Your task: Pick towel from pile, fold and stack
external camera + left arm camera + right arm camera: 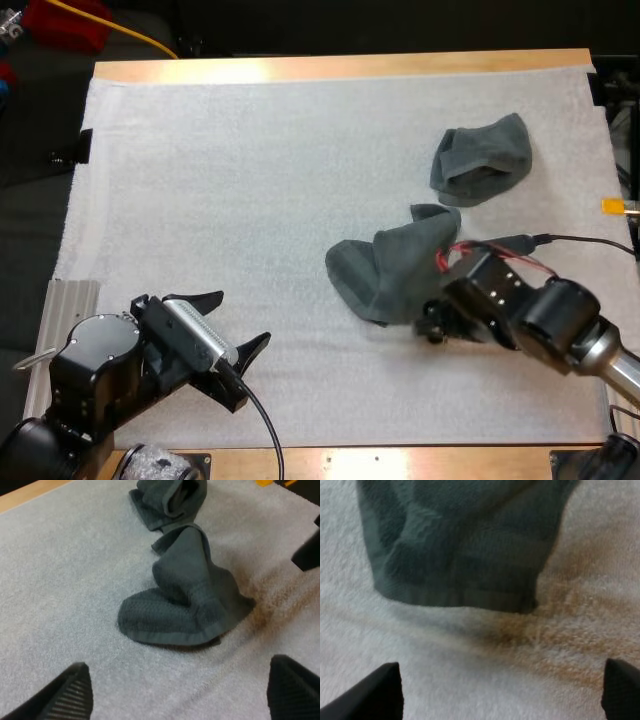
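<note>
On the white mat (250,170) that covers the wooden tabletop (330,68), a crumpled dark grey-green towel, the near towel (390,270), is seen lying in a loose heap. One rounded lobe is spread flat on the mat, and a narrower fold is raised behind it. How its layers are arranged underneath cannot be made out.

A second one, the far towel (482,160), is bunched up just beyond the near towel. From the left wrist view the two seem to touch or nearly touch, though the high view shows a small gap. Its inner folds are hidden in shadow.

The right claw (502,672) is held well above the mat, by the near towel's hemmed edge. Its fingers are spread wide and clear of the cloth, with nothing gripped. In the high view the fingers are largely covered by the arm's own wrist.

The left claw (230,325) is held well apart from the near towel, over bare mat. It is pointed toward the towel with its fingers parted and empty.

A brownish patch (555,630) is seen on the mat beside the near towel's hem. Whether it is a stain or a cast of light cannot be told.
</note>
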You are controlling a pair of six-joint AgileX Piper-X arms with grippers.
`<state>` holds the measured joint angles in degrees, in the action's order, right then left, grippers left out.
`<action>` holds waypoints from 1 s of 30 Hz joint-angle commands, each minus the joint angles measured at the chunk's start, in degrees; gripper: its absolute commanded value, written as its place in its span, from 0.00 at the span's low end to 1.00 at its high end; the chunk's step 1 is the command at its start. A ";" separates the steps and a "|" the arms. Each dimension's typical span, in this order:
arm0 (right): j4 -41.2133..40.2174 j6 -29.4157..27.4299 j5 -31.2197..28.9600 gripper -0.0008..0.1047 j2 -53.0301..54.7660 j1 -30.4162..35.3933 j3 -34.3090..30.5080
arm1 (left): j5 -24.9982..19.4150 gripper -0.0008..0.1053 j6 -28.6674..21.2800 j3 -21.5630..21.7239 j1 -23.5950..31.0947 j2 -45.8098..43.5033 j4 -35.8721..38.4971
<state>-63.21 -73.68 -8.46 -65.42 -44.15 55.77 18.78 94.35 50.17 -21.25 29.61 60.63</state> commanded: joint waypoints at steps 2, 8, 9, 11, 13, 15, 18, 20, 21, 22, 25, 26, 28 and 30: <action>2.01 -1.11 3.08 0.73 0.50 3.16 -1.03 | 0.35 0.66 0.73 0.07 -0.28 0.13 1.56; 8.49 -2.87 13.96 0.73 0.50 10.23 -6.04 | 0.35 0.66 0.73 0.07 -0.28 0.13 2.65; 10.03 -2.86 15.61 0.73 0.50 11.28 -7.25 | 0.35 0.66 0.73 0.07 -0.28 0.13 2.65; 12.98 -2.84 18.58 0.73 0.50 13.07 -9.38 | 0.35 0.66 0.73 0.07 -0.28 0.13 2.68; 15.59 -2.71 21.35 0.73 0.50 14.60 -11.76 | 0.35 0.66 0.73 0.07 -0.28 0.13 2.72; 19.92 -1.81 25.40 0.73 0.50 16.73 -14.74 | 0.35 0.66 0.73 0.07 -0.28 0.13 2.94; 25.29 0.30 28.95 0.73 0.50 19.65 -18.29 | 0.35 0.66 0.73 0.07 -0.28 0.13 3.38; 28.97 2.49 31.59 0.73 0.50 21.06 -20.22 | 0.35 0.66 0.73 0.07 -0.28 0.13 3.80; 30.96 3.59 33.09 0.73 0.50 21.65 -21.30 | 0.35 0.66 0.73 0.07 -0.28 0.13 3.85; 32.10 4.37 33.71 0.73 0.50 21.91 -21.97 | 0.35 0.66 0.73 0.07 -0.28 0.13 3.84; 37.04 6.89 34.93 0.73 0.42 22.05 -24.29 | 0.35 0.66 0.73 0.07 -0.28 0.13 3.84; 38.46 7.79 35.23 0.73 0.01 22.05 -25.07 | 0.35 0.66 0.73 0.07 -0.28 0.13 3.84; 39.79 8.48 35.72 0.73 -1.11 22.05 -25.87 | 0.35 0.66 0.96 0.07 -0.28 0.13 3.84; 40.47 8.48 35.72 0.73 -3.47 22.05 -26.14 | 0.35 0.66 1.30 0.07 -0.28 0.13 3.84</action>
<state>-23.63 -65.21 26.49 -68.56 -22.36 29.72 18.78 94.85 50.17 -21.25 29.61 64.29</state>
